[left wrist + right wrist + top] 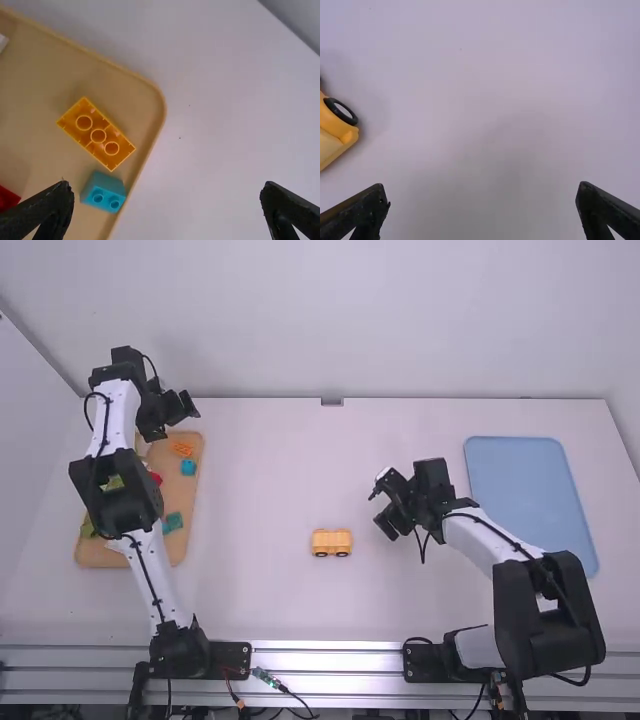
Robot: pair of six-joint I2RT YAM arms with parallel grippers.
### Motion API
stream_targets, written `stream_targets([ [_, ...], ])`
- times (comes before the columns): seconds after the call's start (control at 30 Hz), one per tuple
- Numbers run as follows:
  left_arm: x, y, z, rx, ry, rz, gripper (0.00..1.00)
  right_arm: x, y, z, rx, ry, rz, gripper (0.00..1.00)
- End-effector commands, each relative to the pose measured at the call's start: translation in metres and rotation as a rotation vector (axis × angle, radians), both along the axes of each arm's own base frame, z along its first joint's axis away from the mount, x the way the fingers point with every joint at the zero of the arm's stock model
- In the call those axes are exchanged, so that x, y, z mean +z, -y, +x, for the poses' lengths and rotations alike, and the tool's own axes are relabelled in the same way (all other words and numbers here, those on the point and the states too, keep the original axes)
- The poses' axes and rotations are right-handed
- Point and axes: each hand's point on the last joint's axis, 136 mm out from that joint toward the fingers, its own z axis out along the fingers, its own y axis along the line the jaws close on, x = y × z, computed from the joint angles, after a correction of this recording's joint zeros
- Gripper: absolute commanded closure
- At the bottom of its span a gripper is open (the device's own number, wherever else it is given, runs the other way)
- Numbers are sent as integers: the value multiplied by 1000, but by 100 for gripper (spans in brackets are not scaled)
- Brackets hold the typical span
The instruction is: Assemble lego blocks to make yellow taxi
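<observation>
The yellow wheeled car base (331,542) stands on the table near the middle front; its end with a black wheel (340,111) shows in the right wrist view. My left gripper (180,418) is over the far end of the tan tray, and in its wrist view my left gripper (165,200) is open with nothing held. An orange-yellow block (97,134) lies in the tray, hollow side up, beside a teal block (104,191). My right gripper (378,508) is right of the car base; seen from its wrist, my right gripper (482,200) is open and holds nothing.
The tan tray (142,556) at the left also holds red (7,199), green and teal blocks, partly under the left arm. A blue tray (528,490) lies at the right, beyond the right arm. The wall borders the table's far edge.
</observation>
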Motion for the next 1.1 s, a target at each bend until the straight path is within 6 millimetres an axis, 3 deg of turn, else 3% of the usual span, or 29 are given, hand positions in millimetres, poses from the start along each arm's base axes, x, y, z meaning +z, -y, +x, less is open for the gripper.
stream_targets([
  [0.0,-21,-1,-1,-37,-26,7,1,5,0,0,-1,12,5,1],
  [0.2,-32,-1,7,-32,3,15,1,5,0,0,0,12,6,1],
  [0.33,-40,-5,1,-16,-21,19,1,5,0,0,-1,12,6,1],
  [0.5,-56,-26,-11,216,-105,87,1,5,0,0,-1,11,5,1],
  [0.77,-76,-27,-13,289,-112,66,0,4,0,0,0,9,5,1],
  [1.07,-92,-24,-18,318,-128,58,13,4,0,-1,0,5,5,1],
])
